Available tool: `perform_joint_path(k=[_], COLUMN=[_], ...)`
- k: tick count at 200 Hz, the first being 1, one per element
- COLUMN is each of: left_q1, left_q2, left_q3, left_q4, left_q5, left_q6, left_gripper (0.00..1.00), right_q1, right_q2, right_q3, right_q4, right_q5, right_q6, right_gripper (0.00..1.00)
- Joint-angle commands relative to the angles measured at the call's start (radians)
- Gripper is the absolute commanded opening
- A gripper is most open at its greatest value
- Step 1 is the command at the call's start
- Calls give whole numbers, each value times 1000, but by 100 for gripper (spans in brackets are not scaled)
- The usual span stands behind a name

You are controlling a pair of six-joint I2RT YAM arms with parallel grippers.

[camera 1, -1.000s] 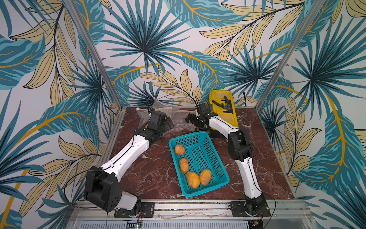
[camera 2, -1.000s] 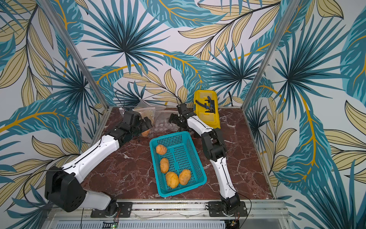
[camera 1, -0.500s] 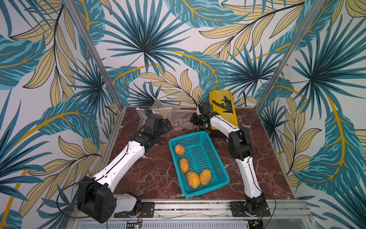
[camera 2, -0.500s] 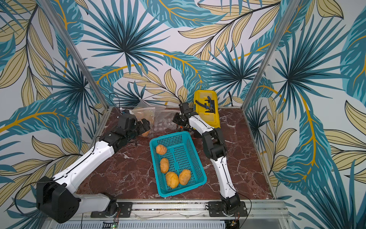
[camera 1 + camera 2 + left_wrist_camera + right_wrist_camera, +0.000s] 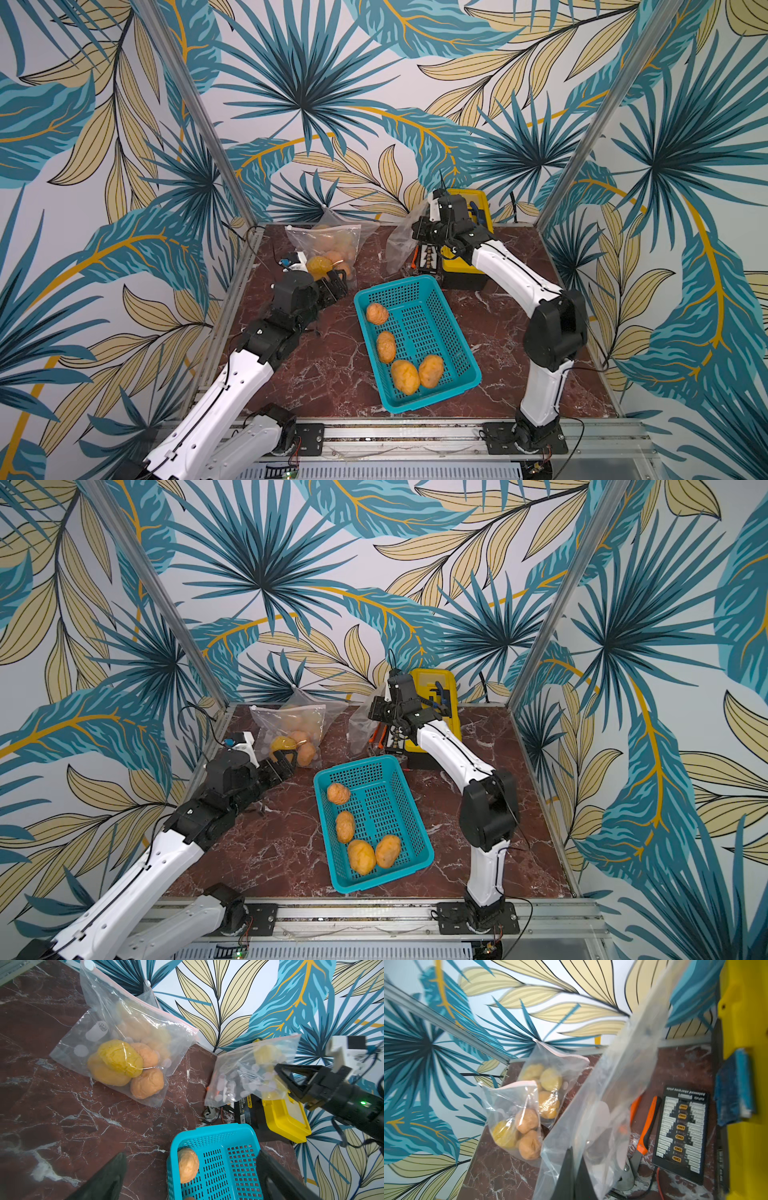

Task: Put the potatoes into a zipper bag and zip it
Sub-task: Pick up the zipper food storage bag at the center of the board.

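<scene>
right hand (image 5: 576, 1156) pinching zipper bag (image 5: 612, 1095) (hanging), left hand (image 5: 336, 281) spread

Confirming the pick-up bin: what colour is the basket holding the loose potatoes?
Teal basket, clearest in a top view.

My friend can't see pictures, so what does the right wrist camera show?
The right fingers pinch an empty clear zipper bag close to the camera. Behind it, another bag holding potatoes lies on the red marble table.
</scene>
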Motion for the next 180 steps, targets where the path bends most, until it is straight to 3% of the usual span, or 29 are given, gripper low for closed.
perform_joint_path(k=[1, 70, 86, 139, 180], left_q1=[0, 1, 1, 5, 5], left_q2=[-63, -216, -227, -218, -167], left_q3=[-48, -113, -111, -75, -12], left_q4=[24, 21, 21, 20, 22], left_q5=[7, 61, 121, 239, 328], left_q6=[-17, -47, -59, -115, -176], left_gripper=[97, 98, 98, 98, 97], right_q1=[42, 293, 351, 518, 552], right_q2=[-120, -549, -621, -758, -780], right_q3=[-123, -541, -630, -947, -1089], right_q4=[89, 327, 381, 662, 818], right_q5=[87, 311, 341, 347, 389], right_q6=[-111, -448, -505, -742, -817], right_gripper=[0, 0, 0, 0, 0])
